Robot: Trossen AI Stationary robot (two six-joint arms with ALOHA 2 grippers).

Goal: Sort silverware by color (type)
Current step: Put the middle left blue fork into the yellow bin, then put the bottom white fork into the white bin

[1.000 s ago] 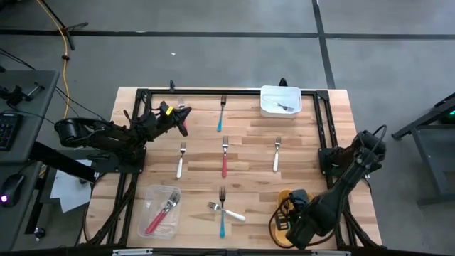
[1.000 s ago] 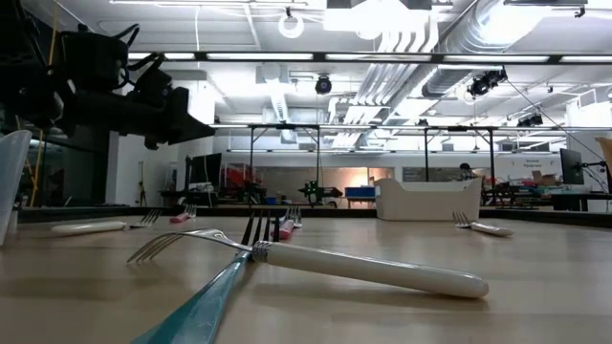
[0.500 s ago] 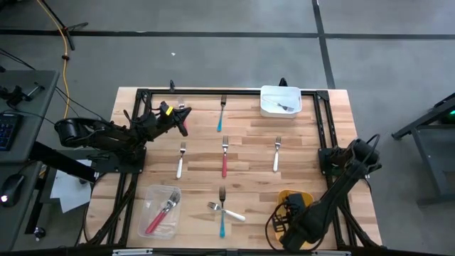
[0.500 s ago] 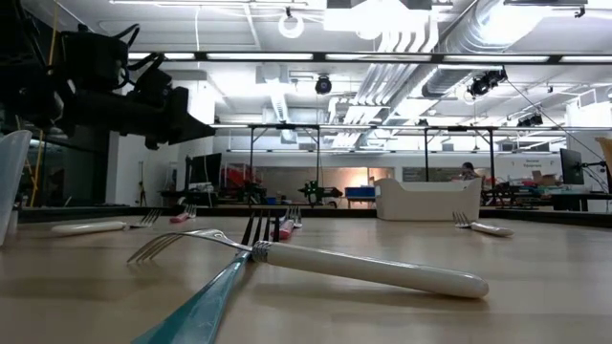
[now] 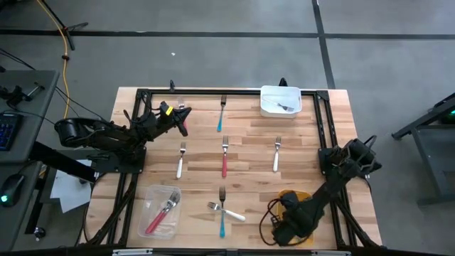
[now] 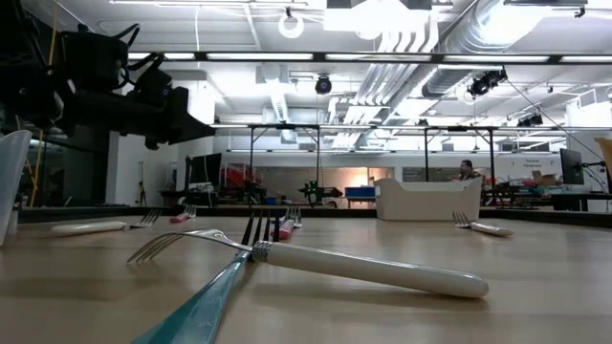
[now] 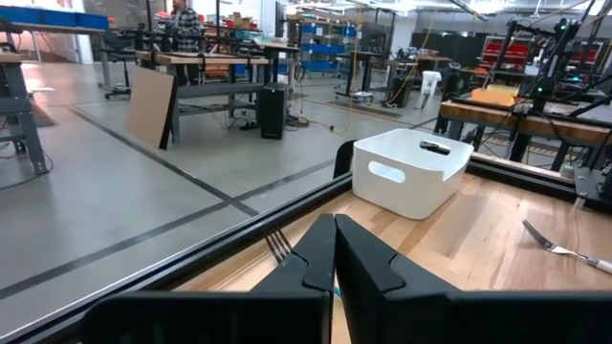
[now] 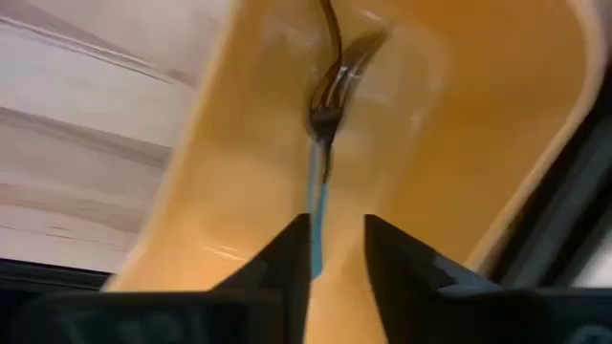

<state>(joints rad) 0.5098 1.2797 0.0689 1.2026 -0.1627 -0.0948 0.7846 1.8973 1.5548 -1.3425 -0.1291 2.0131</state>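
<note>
The right gripper (image 8: 337,250) hangs over the yellow container (image 5: 296,198) with fingers parted — a teal-handled fork (image 8: 319,153) lies released inside. This drop looks done; next comes lifting clear toward another fork. The left gripper (image 7: 335,250) waits clenched over the table's left side.

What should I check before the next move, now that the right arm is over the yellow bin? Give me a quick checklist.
1. Right gripper fingers apart: ok.
2. Blue fork lies inside the yellow bin, free of the fingers: ok, as far as the wrist view shows.
3. Left gripper shut and waiting near the table's far left: ok.
4. Sorting finished: not ok; the crossed forks and others are on the table.
5. Red forks in the clear tub: ok.
</note>
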